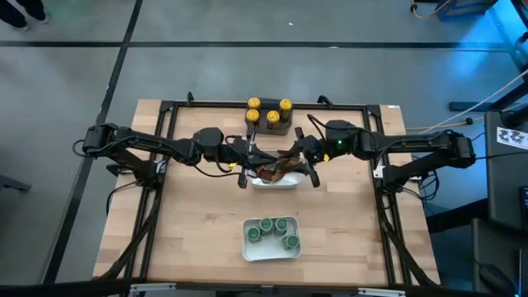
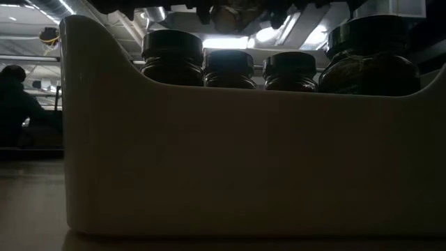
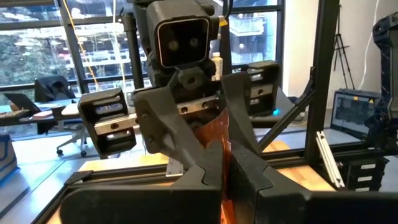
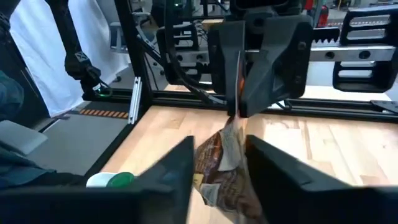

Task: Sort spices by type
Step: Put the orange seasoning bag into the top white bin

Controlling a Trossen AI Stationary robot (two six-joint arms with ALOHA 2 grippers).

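Observation:
An orange-brown sachet [image 1: 280, 167] hangs in the air between both grippers, over a small white tray [image 1: 285, 184] at the table's middle. My left gripper [image 1: 259, 164] comes from the left and is shut on the sachet. My right gripper [image 1: 302, 160] comes from the right and is closing on its crumpled lower part. Several yellow-lidded jars [image 1: 268, 114] stand on a dark grey block [image 1: 279, 129] at the far edge. Several green-lidded jars [image 1: 272, 231] stand in a white tray [image 1: 247, 247] near the near edge. In the low view only the undersides of both grippers show, above that tray's wall [image 2: 237, 160]. My left gripper pinches the sachet's upper edge [image 4: 239, 102] between its two fingers, coming level from the table's left; the sachet shows edge-on there. The sachet is lifted clear and hangs below. My right gripper has the sachet's crumpled lower part [image 4: 222, 163] between its fingers [image 4: 180, 163], coming from the table's right. The sachet fills the gap from finger to finger and is clear of the tray.
A black frame [image 1: 169, 132] runs along the table's left, right and far sides. Bare wood lies between the two white trays and to either side of them. In the low view a person [image 2: 17, 104] sits in the room behind.

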